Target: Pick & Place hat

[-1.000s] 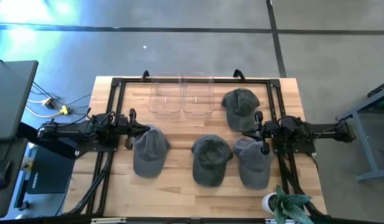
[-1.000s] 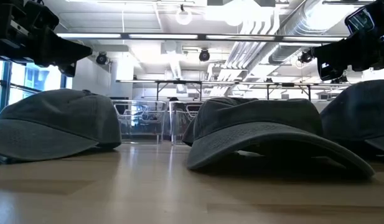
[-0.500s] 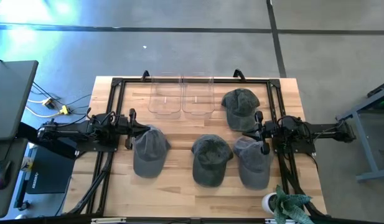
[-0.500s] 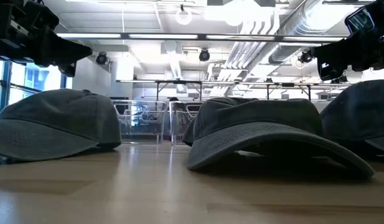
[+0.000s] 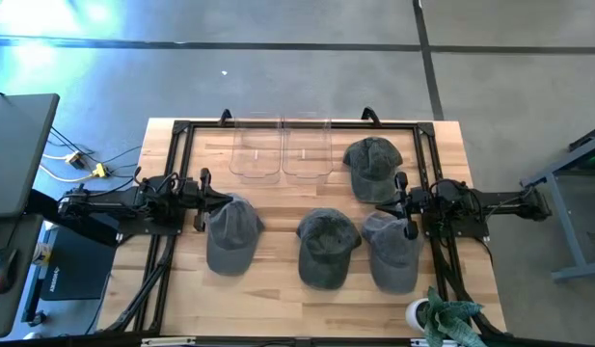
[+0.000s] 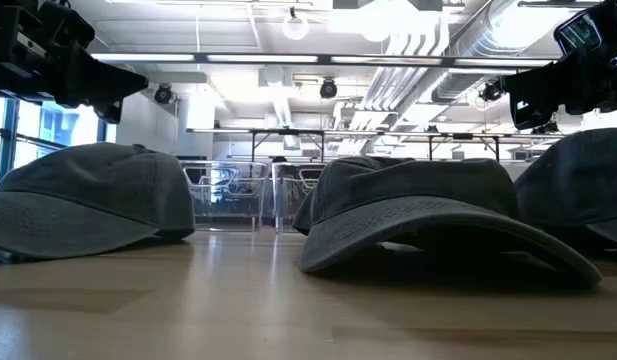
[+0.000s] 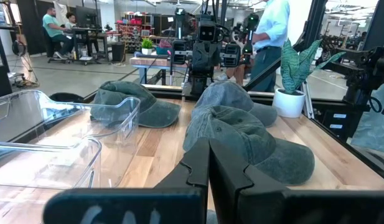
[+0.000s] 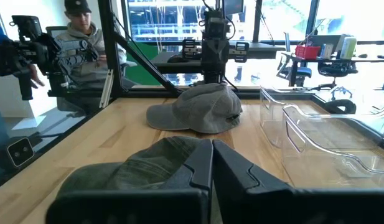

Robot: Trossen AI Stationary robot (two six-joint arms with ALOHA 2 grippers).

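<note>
I have not started yet. My left fingers and right fingers are closed, holding nothing. Next I open over a soft grey cloth hat on the wooden bench.

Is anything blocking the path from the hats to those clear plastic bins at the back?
Nothing visible does. Bare wooden table lies between the four grey-green caps, such as the middle one, and the two clear plastic bins.
</note>
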